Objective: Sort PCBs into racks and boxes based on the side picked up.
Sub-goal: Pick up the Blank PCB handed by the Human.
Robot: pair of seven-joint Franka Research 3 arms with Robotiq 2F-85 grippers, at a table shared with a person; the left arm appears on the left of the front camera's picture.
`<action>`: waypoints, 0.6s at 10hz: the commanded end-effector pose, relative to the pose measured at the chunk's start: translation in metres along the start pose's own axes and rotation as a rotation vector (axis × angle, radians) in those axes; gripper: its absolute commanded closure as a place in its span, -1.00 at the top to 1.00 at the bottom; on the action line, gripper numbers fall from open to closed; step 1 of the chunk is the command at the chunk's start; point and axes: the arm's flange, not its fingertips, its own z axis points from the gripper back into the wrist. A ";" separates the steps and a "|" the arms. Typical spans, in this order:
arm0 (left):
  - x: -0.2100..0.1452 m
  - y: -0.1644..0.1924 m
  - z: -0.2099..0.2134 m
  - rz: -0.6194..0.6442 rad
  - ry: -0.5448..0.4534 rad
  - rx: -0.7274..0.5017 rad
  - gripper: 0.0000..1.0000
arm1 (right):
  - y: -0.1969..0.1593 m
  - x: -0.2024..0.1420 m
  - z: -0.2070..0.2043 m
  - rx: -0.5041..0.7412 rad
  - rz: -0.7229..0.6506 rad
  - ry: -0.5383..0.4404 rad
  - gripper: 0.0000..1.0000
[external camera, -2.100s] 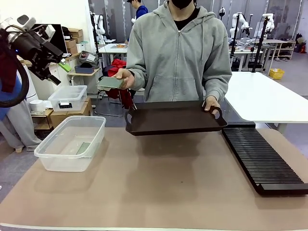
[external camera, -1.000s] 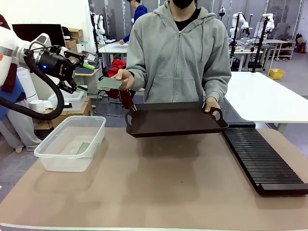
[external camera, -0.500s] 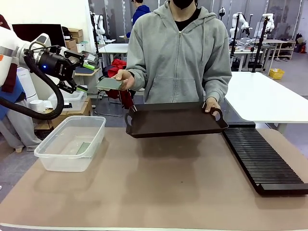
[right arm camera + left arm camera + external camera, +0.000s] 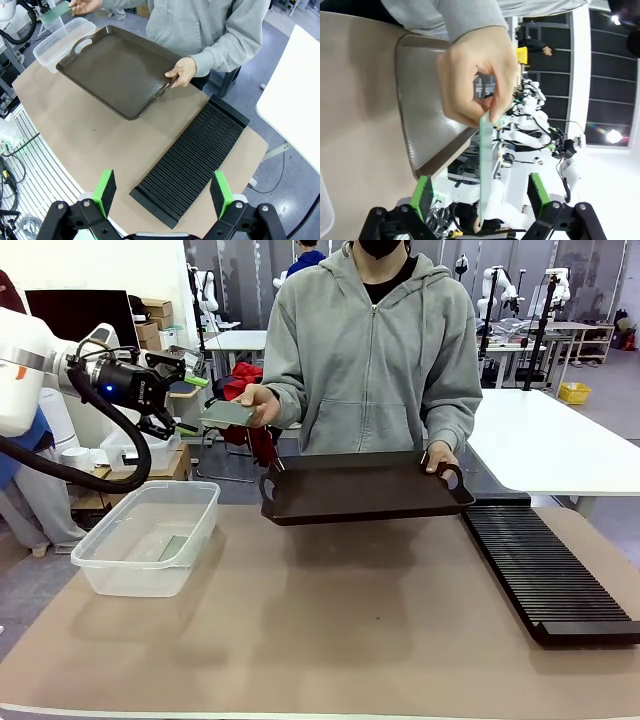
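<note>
Item, left gripper [image 4: 192, 403]: black with green pads, fingers [image 4: 424, 192] fully apart, nothing clamped. It has swung in from high at the far left of the dark brown handled plastic tray [image 4: 360, 490] and now sits level, just left of the thin green square PCB [image 4: 230, 413]. In the wrist view the board [image 4: 485, 165] stands edge-on between the two fingers, with neither pad seen touching it. Judged meaning: the approach for a handover is still under way and closing on the board is the step to come. Which face is up cannot be told. Item, PCB: pinched by the person's hand [image 4: 262, 403], held out above and left of the tray's left handle, unmoved across the earlier frames. Item, tray: bare, held just above the tan worktop [image 4: 350, 640] by the person's other hand [image 4: 440, 458] at its right handle, unchanged. Item, large clear plastic tub [image 4: 140, 575]: on the worktop left of the tray, with a flat greenish piece on its floor, probably a board. Item, long black slotted rack [image 4: 545, 575]: on the worktop right of the tray, slots unfilled. Item, right gripper [image 4: 162, 192]: fingers apart, unloaded, high over the worktop on the robot's side of the tray.
</note>
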 end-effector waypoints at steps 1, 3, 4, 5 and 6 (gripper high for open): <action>0.004 -0.001 -0.007 -0.020 0.008 -0.072 1.00 | 0.002 0.000 -0.001 0.000 -0.005 -0.005 1.00; 0.004 -0.001 -0.017 -0.026 0.033 -0.087 1.00 | 0.002 0.000 -0.001 0.000 -0.005 -0.005 1.00; 0.003 -0.003 -0.022 -0.032 0.045 -0.084 1.00 | 0.002 0.000 -0.001 0.000 -0.005 -0.005 1.00; 0.002 -0.004 -0.024 -0.037 0.048 -0.073 1.00 | 0.002 0.000 -0.001 0.000 -0.005 -0.005 1.00; 0.002 -0.004 -0.026 -0.043 0.050 -0.069 1.00 | 0.002 0.000 -0.001 0.000 -0.005 -0.005 1.00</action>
